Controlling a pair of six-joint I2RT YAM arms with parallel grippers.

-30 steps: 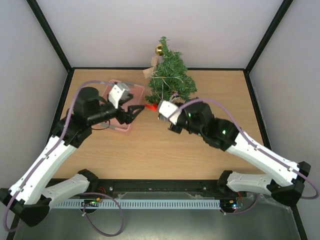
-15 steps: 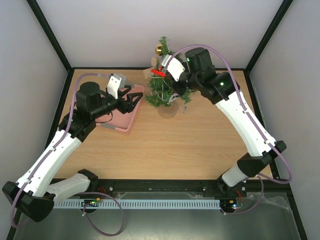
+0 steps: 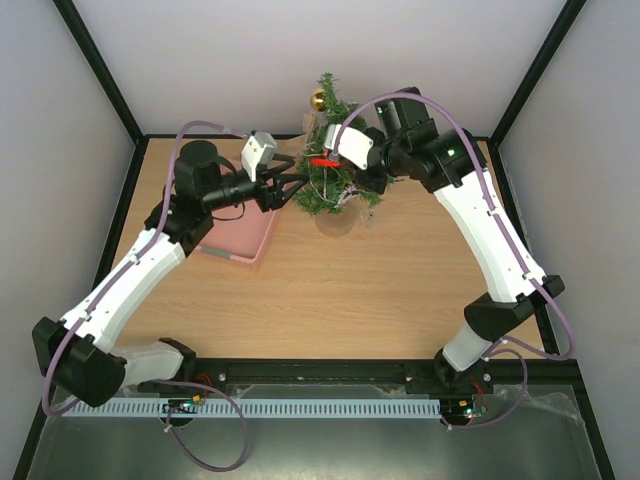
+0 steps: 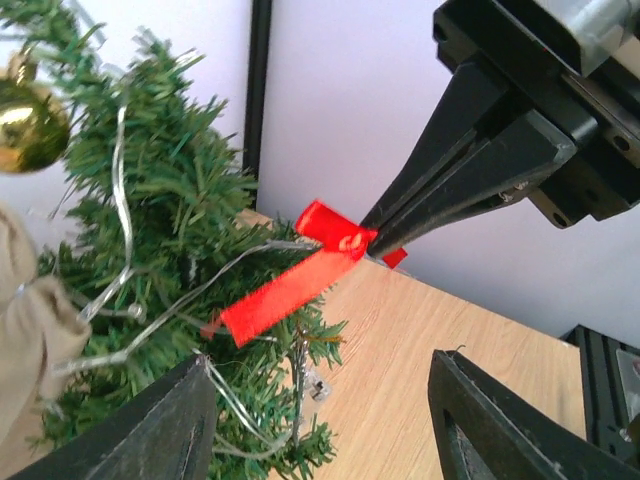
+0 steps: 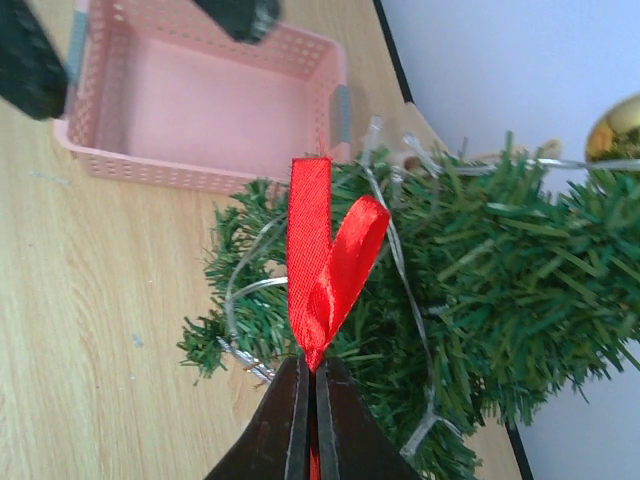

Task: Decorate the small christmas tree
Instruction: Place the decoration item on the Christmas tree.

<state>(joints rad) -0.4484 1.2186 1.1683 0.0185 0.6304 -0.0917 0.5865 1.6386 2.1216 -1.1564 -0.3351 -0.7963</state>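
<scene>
The small christmas tree [image 3: 340, 170] stands at the back middle of the table, with a pale string through its dark green branches. My right gripper [image 3: 333, 160] is shut on a red ribbon bow [image 3: 321, 160] and holds it against the tree's left side. In the right wrist view the jaws [image 5: 312, 372] pinch the bow's knot [image 5: 325, 260] over the branches [image 5: 480, 300]. My left gripper [image 3: 297, 186] is open and empty, just left of the tree. In the left wrist view [image 4: 322, 358] it faces the ribbon [image 4: 300, 278] and the tree [image 4: 160, 250].
A pink basket [image 3: 262, 232] lies left of the tree; the right wrist view shows it [image 5: 200, 100] empty. A gold bauble [image 3: 318, 99] hangs near the treetop and a beige ornament [image 4: 25, 330] lower on the tree. Black frame posts stand at the back corners.
My right arm swung from the table's middle up to the tree with the red ribbon. My left gripper left the pink basket and moved right, up to the tree's left side.
</scene>
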